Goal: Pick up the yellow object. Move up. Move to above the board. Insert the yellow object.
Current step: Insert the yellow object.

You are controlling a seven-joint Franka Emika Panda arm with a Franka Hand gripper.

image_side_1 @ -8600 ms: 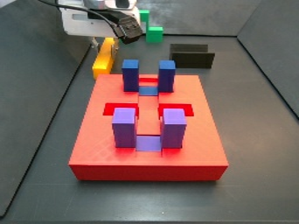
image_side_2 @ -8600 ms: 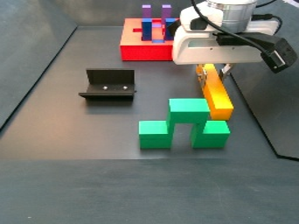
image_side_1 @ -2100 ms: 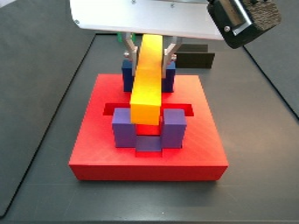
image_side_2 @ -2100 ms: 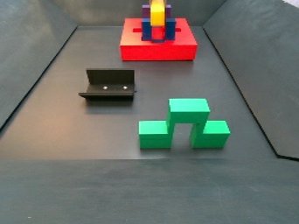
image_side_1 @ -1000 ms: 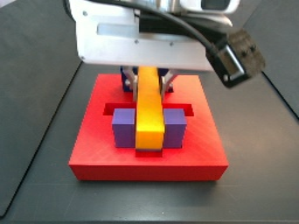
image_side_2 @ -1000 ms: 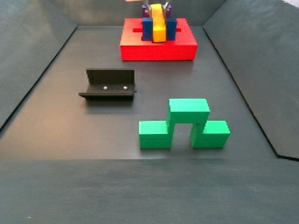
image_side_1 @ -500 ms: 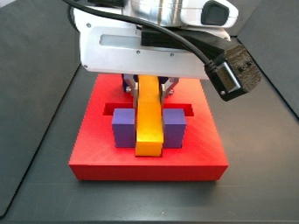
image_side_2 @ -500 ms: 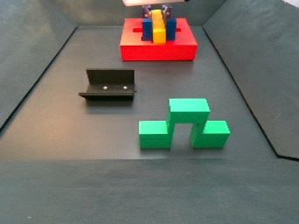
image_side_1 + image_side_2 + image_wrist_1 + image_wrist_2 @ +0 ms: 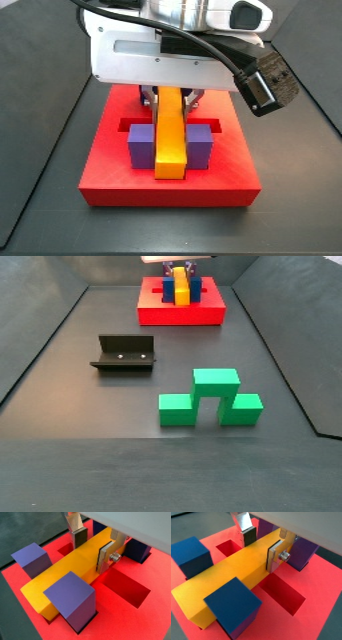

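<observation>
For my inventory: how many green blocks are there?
3 green blocks, touching: one behind, two in front; none looks hidden. The gripper is at the board, shut on the bar.

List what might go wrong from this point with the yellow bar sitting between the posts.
1. The gripper is clamped on the yellow object, which lies between the purple posts on the board; opening while it is not fully seated may leave it tilted.
2. The fit looks tight, so pressing down could jam it against a post.
3. Lifting before release could drag it back out.
</observation>
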